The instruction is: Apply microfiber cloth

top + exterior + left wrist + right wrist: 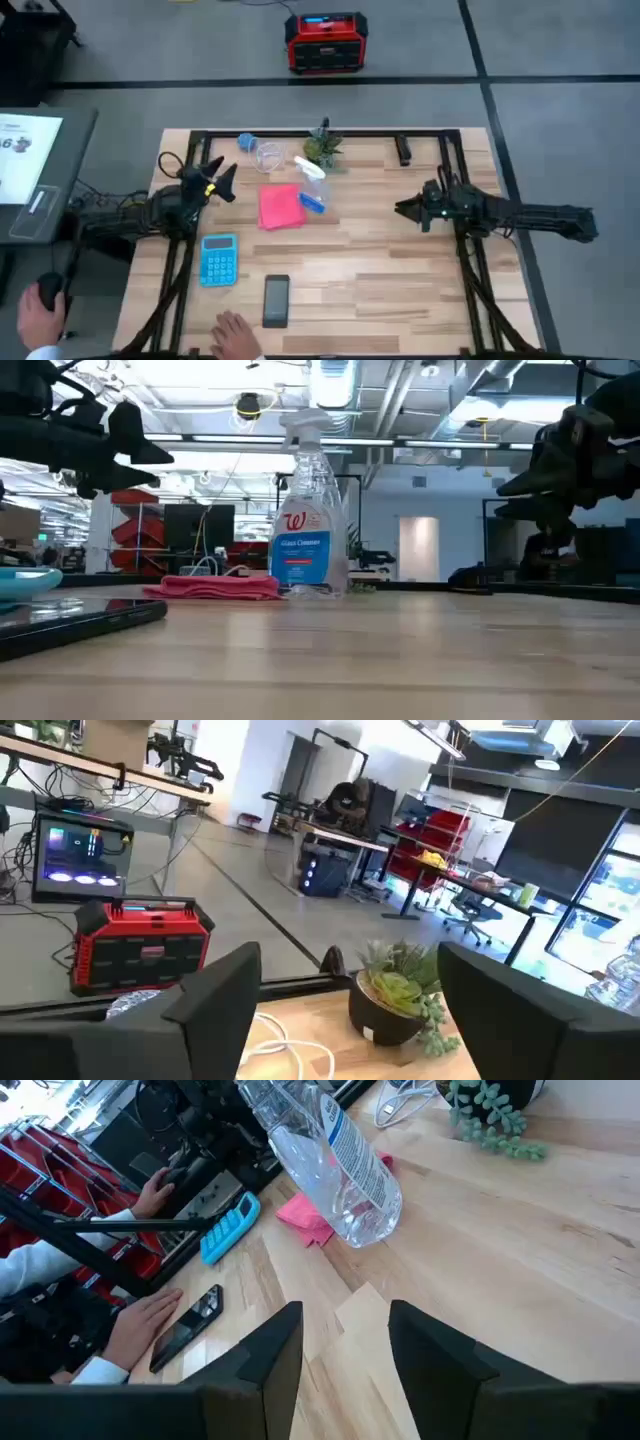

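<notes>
The pink microfiber cloth (281,206) lies flat on the wooden table left of centre; it also shows in the low view (213,587) and the right wrist view (305,1218). A clear spray bottle (311,180) stands upright beside its right edge. A black phone (276,299) lies near the front edge, a light blue calculator (219,259) to its left. My left gripper (218,178) hovers open, raised, left of the cloth. My right gripper (405,209) hovers open at the table's right, pointing toward the bottle.
A person's hand (234,335) rests on the table's front edge by the phone; another hand (40,310) holds a mouse off the table's left. A potted plant (323,148) and a coiled white cable are at the far edge. A red box (325,43) sits on the floor beyond.
</notes>
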